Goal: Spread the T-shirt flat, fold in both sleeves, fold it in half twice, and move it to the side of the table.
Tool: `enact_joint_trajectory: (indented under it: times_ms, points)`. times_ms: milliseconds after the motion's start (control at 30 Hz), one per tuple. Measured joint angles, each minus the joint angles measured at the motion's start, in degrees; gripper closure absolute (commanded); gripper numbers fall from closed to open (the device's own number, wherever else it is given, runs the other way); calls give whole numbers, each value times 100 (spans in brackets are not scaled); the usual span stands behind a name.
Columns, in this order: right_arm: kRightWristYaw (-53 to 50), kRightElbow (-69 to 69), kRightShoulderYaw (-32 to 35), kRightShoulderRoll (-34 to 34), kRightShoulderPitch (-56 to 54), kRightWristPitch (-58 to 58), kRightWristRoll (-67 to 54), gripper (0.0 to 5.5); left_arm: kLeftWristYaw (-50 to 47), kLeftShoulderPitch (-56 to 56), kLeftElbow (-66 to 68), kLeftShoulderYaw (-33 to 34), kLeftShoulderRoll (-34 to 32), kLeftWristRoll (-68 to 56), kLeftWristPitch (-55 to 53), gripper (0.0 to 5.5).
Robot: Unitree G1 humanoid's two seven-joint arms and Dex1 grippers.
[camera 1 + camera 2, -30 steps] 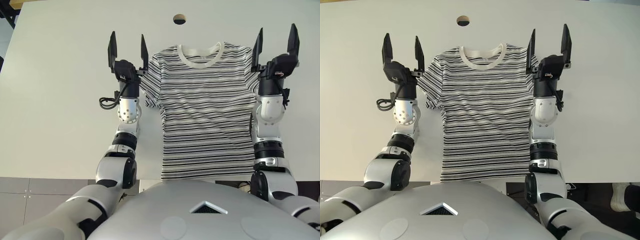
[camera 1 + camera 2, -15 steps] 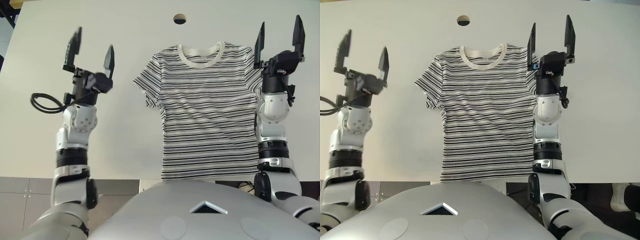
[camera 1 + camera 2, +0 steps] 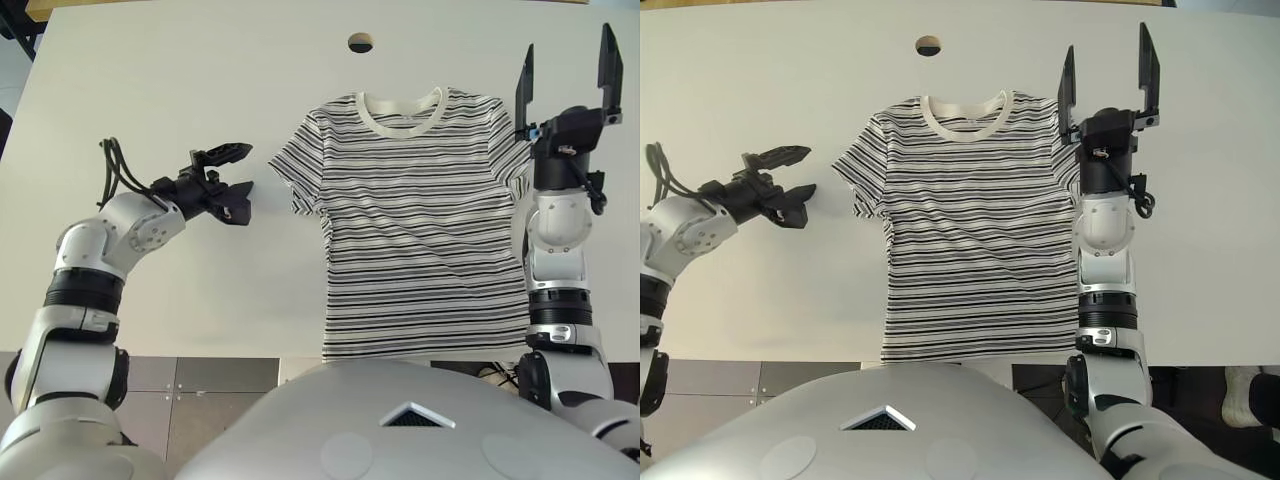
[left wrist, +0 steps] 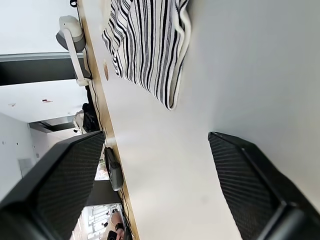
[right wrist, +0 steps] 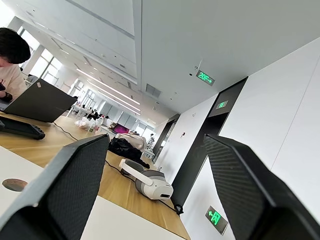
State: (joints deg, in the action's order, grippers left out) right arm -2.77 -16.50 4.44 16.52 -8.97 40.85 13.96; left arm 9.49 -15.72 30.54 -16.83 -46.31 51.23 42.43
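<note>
T-shirt flat on white table

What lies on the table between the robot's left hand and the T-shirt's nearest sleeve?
Just bare table between the left hand and the sleeve, which do not touch. The left eye and left wrist views both show it.

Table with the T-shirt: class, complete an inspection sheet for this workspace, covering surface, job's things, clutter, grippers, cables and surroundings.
Surface: white table, with a round cable hole near its far edge.
Job's things: striped T-shirt lying flat, neck away from the robot, left sleeve unfolded, hem at the near edge.
Clutter: nothing seen.
Grippers: left gripper open, beside the left sleeve, not touching it; right gripper open, pointing upward by the shirt's right shoulder.
Cables: black cable loop at the left wrist.
Surroundings: wooden desk with a laptop and a white headset.
</note>
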Motion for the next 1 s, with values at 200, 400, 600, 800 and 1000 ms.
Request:
enact_joint_trajectory:
  times_ms: [200, 400, 600, 800, 1000]
  points:
    - [-1, 10, -34, -1, 53, -23, 3, 199, -348, -701, 457, -703, 268, 166, -6, 163]
    - [-15, 12, -78, -24, 104, -68, 4, 199, -913, -1226, 1083, -1253, 594, 233, -133, 163]
    - [-40, 23, -56, -14, 149, -75, -5, 199, -1214, -1389, 1363, -1555, 611, 215, -162, 163]
    - [-91, 29, -6, -14, 181, -79, -47, 205, -1570, -1585, 1764, -1899, 845, 214, -361, 280]
    - [-52, 28, 6, -4, 181, -79, -183, 205, -1595, -1578, 1831, -2046, 844, 168, -371, 383]
